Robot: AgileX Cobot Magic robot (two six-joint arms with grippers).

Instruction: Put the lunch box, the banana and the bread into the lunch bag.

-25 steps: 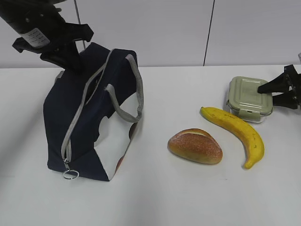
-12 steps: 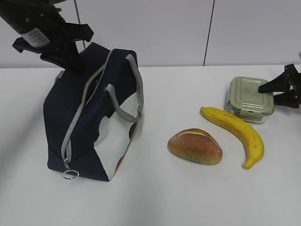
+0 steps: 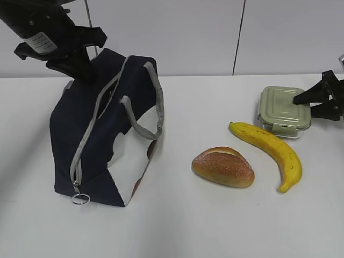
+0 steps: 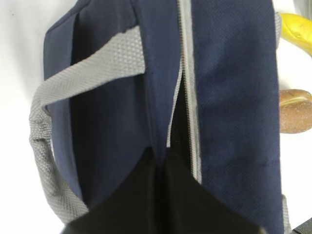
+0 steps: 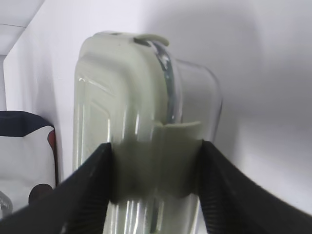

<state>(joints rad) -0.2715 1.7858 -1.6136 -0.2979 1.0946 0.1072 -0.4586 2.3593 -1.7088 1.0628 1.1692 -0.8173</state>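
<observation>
- The box (image 3: pixel 284 110) is seen at the right rear of the table (image 3: pixel 215 215), its green lid uppermost and its clear base below.
- The right gripper (image 3: pixel 305 102) is set around the box's right end; in the right wrist view the two black fingers (image 5: pixel 85 192) are pressed against the lid and the base on either side of the side clip, so the box (image 5: pixel 141 126) is grasped.
- Whether the box is resting on the table or raised off it cannot be told.
- The banana (image 3: pixel 270 152) is laid on the table just in front of the box, curving from its stem end near the box towards the front right.
- The bread (image 3: pixel 223 166) is laid to the left of the banana, near it but apart.
- The bag (image 3: pixel 99 134) is stood at the left of the table, well apart from the food, with its grey zipper (image 3: pixel 91 129) partly parted along the top and the ring pull (image 3: pixel 80 199) at its near lower end.
- The grey handles (image 3: pixel 150 105) are draped over the bag's left and right sides, one on each.
- The left gripper (image 3: pixel 80 67) is placed at the bag's rear top edge; in the left wrist view navy fabric (image 4: pixel 234 97) is bunched at the dark fingers, so the bag's top appears to be pinched.
</observation>
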